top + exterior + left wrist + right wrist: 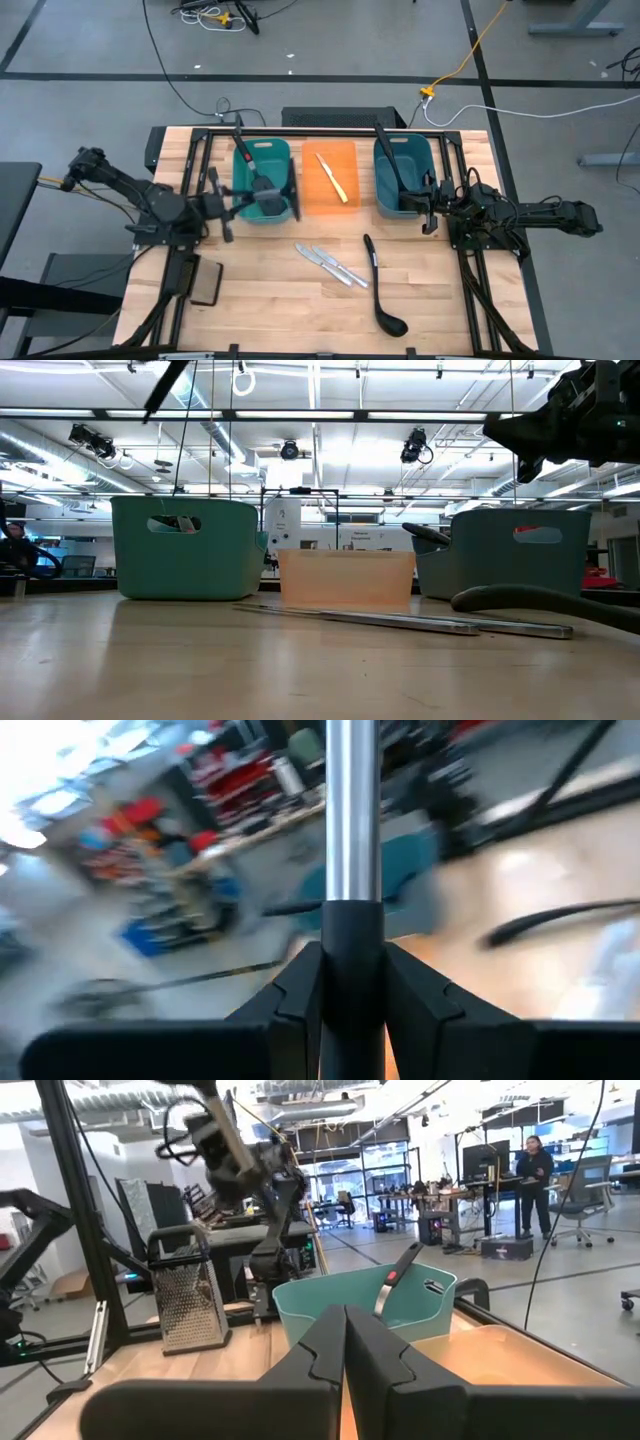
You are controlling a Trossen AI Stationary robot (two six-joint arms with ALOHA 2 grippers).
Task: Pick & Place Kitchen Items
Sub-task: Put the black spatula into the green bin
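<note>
No legible writing on bins (265, 180)

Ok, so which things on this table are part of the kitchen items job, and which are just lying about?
Job items: ladle on the table; table knives beside it; cream-handled knife in the orange bin; long utensil in the blue bin; gripped utensil in the left gripper; teal bin.
Just there: black pad.

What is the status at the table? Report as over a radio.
Left gripper shut on utensil, at teal bin. Right gripper shut, empty, beside blue bin. Ladle, two knives on table. Nothing blocking.
</note>
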